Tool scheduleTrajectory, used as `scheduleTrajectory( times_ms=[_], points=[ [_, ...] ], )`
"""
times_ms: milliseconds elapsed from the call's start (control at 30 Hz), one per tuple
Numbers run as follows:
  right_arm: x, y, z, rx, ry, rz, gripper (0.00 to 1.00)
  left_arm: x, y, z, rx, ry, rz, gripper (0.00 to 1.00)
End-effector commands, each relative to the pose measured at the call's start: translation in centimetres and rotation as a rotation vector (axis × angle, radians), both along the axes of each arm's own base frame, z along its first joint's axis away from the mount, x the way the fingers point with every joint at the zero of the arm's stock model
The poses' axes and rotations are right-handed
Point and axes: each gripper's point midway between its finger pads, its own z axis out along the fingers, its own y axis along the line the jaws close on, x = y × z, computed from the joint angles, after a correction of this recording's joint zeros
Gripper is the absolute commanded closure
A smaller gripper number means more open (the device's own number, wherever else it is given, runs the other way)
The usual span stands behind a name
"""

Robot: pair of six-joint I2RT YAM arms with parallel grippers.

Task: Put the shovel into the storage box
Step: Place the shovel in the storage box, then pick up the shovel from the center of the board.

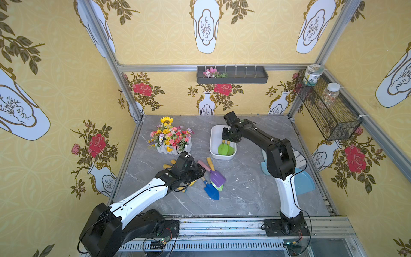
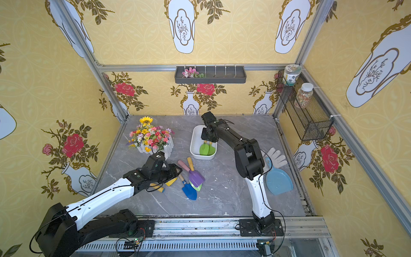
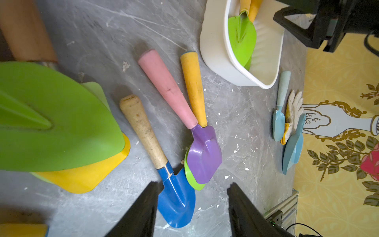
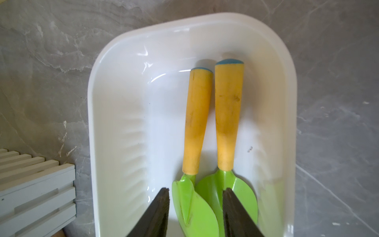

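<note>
The white storage box (image 1: 213,142) (image 4: 92,123) stands at the table's back middle. Two green shovels with yellow handles (image 4: 196,123) (image 4: 227,115) lie side by side in it. My right gripper (image 4: 195,190) hovers open just above their blades, gripping neither. Several more shovels lie in a pile at the table's middle: a blue one (image 3: 176,203), a purple one with a pink handle (image 3: 205,153) and a green one with a yellow handle (image 3: 193,86) under it. My left gripper (image 3: 192,183) hangs open over the blue blade, holding nothing. Another green shovel (image 3: 61,127) and a yellow one (image 3: 86,178) lie under the left wrist.
A white planter of flowers (image 1: 171,138) stands at the back left. At the right, a blue dustpan (image 1: 303,180) and a white glove (image 2: 275,155) lie beside the right arm. A grey tray (image 1: 232,74) hangs on the back wall, a mesh basket (image 1: 329,106) with jars on the right wall.
</note>
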Motion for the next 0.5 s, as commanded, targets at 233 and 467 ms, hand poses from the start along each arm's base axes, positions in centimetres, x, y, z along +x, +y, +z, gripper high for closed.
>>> scheduleTrajectory(
  times_ms=[233,467],
  points=[
    [-2.8,-0.2,2.1,-0.011,-0.028,0.059,0.48,-0.1,0.5,-0.4,0.008,0.003,0.021,0.42],
    [-5.7,-1.5,3.1,-0.027,-0.032,0.078,0.44,0.1,-0.2,-0.4,-0.002,0.006,-0.004,0.42]
  ],
)
